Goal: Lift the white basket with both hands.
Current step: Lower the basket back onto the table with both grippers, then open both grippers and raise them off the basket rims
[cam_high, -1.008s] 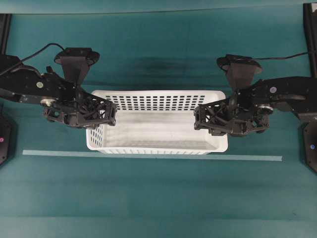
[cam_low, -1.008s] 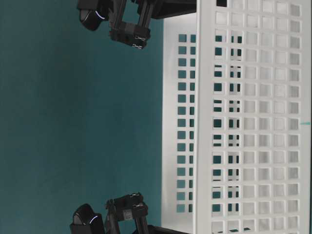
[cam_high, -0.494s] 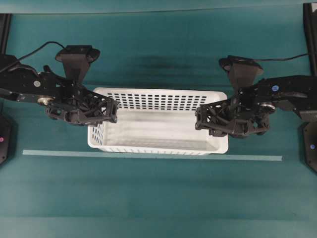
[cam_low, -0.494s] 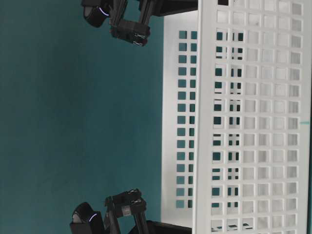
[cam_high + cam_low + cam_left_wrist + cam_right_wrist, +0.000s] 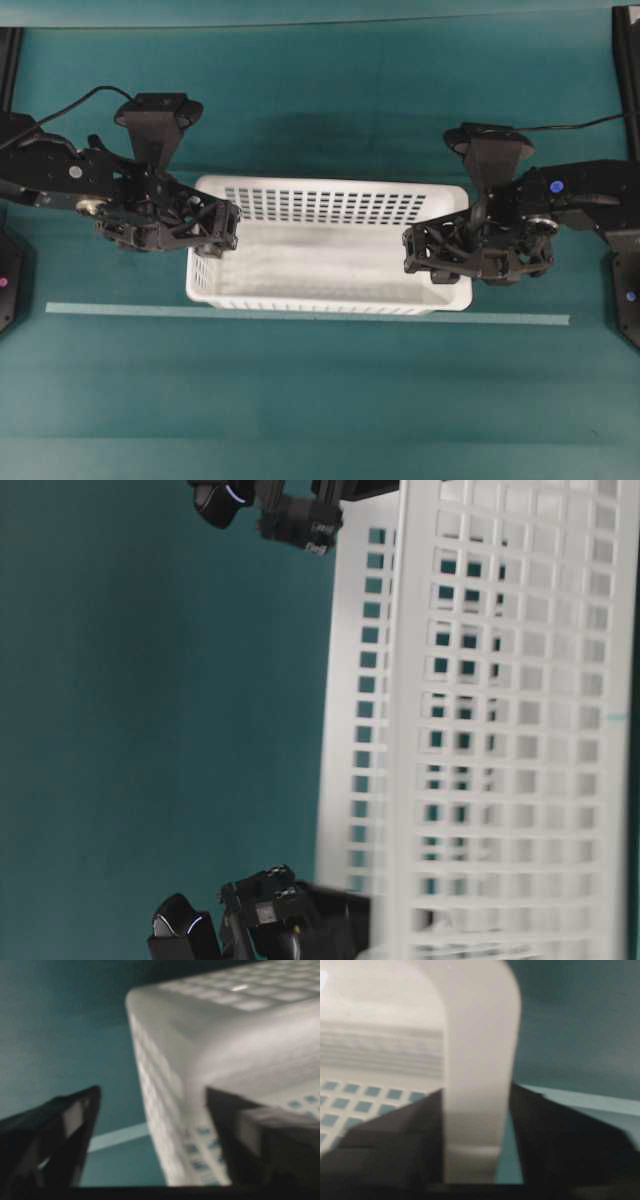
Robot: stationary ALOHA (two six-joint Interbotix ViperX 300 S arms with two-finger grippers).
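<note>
The white basket (image 5: 330, 262) lies on the teal table between both arms, its perforated walls filling the table-level view (image 5: 500, 730). My left gripper (image 5: 228, 228) straddles the basket's left short wall. In the left wrist view (image 5: 152, 1092) its fingers stand wide apart, with the blurred wall (image 5: 200, 1045) near the inner finger (image 5: 250, 1135) and a gap to the outer one. My right gripper (image 5: 413, 252) is on the right short wall. In the right wrist view (image 5: 476, 1089) its fingers close on the rounded rim (image 5: 477, 1060).
A pale tape strip (image 5: 300, 315) runs across the table just in front of the basket. It also shows in both wrist views (image 5: 117, 1136) (image 5: 580, 1100). Black arm bases stand at the table's left (image 5: 8, 280) and right (image 5: 625, 295) edges.
The basket and both grippers have shifted a little to the right. In the table-level view the basket now looks tilted and blurred.
</note>
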